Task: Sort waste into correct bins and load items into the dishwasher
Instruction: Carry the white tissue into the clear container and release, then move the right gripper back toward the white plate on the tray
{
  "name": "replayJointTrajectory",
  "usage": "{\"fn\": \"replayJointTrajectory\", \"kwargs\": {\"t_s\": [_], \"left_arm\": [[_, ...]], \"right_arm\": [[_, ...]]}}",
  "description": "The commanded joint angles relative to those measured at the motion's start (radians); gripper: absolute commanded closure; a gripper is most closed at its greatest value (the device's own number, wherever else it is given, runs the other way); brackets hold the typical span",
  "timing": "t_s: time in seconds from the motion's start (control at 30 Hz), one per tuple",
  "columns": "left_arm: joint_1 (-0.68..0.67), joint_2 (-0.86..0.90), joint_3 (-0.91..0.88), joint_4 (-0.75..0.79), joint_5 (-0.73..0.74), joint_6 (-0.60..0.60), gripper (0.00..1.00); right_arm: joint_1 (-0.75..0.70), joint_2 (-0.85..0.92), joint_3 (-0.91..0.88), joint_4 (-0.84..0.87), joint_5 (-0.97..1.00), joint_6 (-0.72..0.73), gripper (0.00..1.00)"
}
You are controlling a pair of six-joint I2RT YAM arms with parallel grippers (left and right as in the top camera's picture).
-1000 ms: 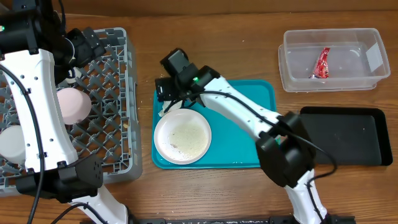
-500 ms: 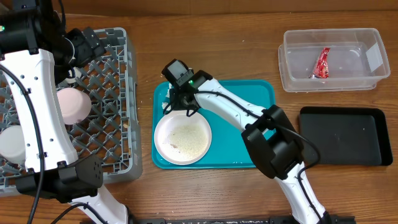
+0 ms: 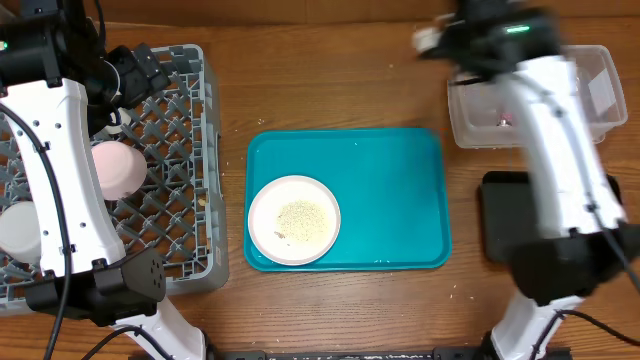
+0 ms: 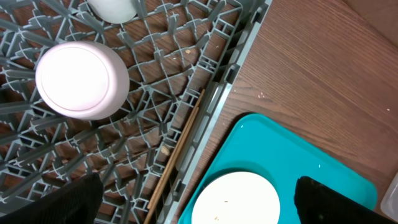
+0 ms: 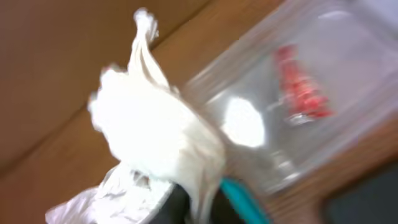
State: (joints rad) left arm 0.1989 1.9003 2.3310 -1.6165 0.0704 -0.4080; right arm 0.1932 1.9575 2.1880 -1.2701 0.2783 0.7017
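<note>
My right gripper [image 3: 432, 40] is shut on a crumpled white napkin [image 5: 155, 134] and hangs in the air just left of the clear tub [image 3: 590, 100], blurred by motion. In the right wrist view the tub [image 5: 348, 81] lies just beyond the napkin, with a red foil wrapper [image 5: 301, 93] inside. A small white dish [image 3: 294, 219] with rice-like crumbs sits at the teal tray's front left. The grey dish rack [image 3: 170, 200] holds an upturned white cup [image 4: 81, 79]. Above the rack's right edge, my left gripper [image 4: 199, 205] is open and holds nothing.
The teal tray [image 3: 380, 190] fills the table's middle. My right arm partly covers the black tray [image 3: 600, 215] at the right. A wooden chopstick [image 4: 177, 155] lies along the rack's right wall. Another white round item [image 3: 18, 232] sits in the rack's left part.
The right gripper closed on the napkin at the teal tray's back left, lifted it and swung it far right to beside the clear tub. The left arm has not moved.
</note>
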Motion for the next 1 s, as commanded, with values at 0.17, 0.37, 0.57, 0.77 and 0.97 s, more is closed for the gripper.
{"fn": "replayJointTrajectory", "kwargs": {"t_s": [0.17, 0.37, 0.57, 0.77, 0.97], "left_arm": [[0.003, -0.004, 0.009, 0.001, -0.007, 0.019, 0.0], [0.003, -0.004, 0.009, 0.002, -0.007, 0.019, 0.0], [0.003, -0.004, 0.009, 0.002, -0.007, 0.019, 0.0], [0.003, -0.004, 0.009, 0.002, -0.007, 0.019, 0.0], [0.003, -0.004, 0.009, 0.002, -0.007, 0.019, 0.0]], "right_arm": [[-0.251, 0.108, -0.022, -0.023, -0.273, -0.127, 0.0], [-0.265, 0.113, -0.022, -0.096, -0.438, -0.182, 0.0], [-0.159, 0.113, -0.022, -0.222, -0.721, -0.481, 0.01], [0.081, 0.114, -0.024, -0.292, -0.666, -0.575, 0.01], [0.328, 0.117, -0.078, -0.161, -0.401, -0.44, 0.03]]}}
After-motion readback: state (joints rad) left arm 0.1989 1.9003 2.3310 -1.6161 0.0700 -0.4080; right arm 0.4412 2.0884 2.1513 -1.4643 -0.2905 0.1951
